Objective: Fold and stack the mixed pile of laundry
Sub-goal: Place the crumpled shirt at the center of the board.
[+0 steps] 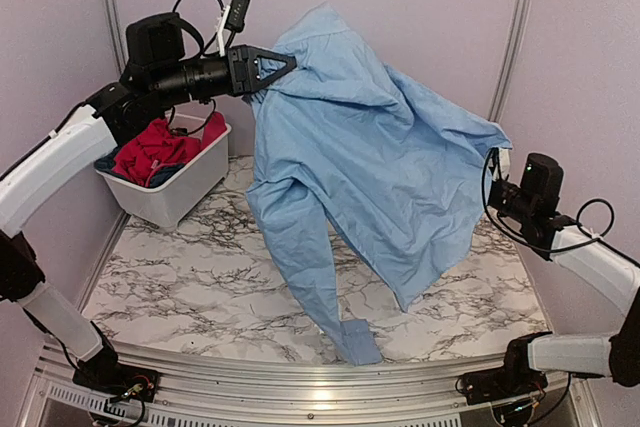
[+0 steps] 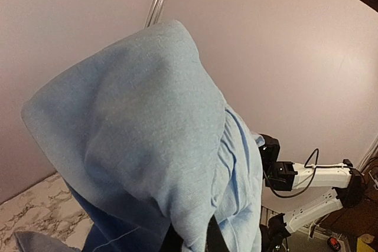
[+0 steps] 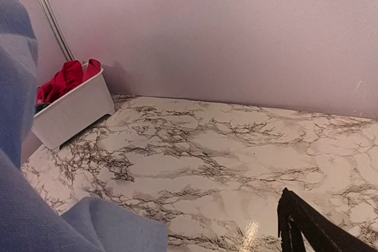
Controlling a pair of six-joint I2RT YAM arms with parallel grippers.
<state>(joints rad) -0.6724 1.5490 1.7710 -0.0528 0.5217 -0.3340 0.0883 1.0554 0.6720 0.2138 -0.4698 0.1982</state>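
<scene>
While the white basket (image 1: pixel 190 197) stood at about ten o'clock on the marble table (image 1: pixel 200 287), the red garments (image 1: pixel 150 147) and a dark blue garment (image 1: pixel 160 178) lay inside it, not yet folded. The left arm passed just above this basket, so I judged that a careless lowering could push it or catch a red piece.

At about eleven o'clock, high over the table, the left gripper (image 1: pixel 283 63) had its jaws nearly closed on a small pinch of the light blue shirt (image 1: pixel 370 167). The shirt hung from this point, and its right side lay over the right gripper. The grip took very little cloth, so the weight could pull the fabric out and the shirt would fall in a heap. In the left wrist view the cloth covered the fingers partly, so how deep the pinch was I cannot tell.

The shirt spread from eleven o'clock down to three o'clock, and one sleeve reached the table at about six o'clock, near the front edge. If the arm moved sideways, this sleeve could drag, twist under the body, or slide over the edge.

At three o'clock the right gripper (image 1: pixel 500 182) had its jaws wide apart and held nothing; the shirt's right side just lay over it. It could close on a wrong fold or two layers, because the hem was not easy to see there.
</scene>
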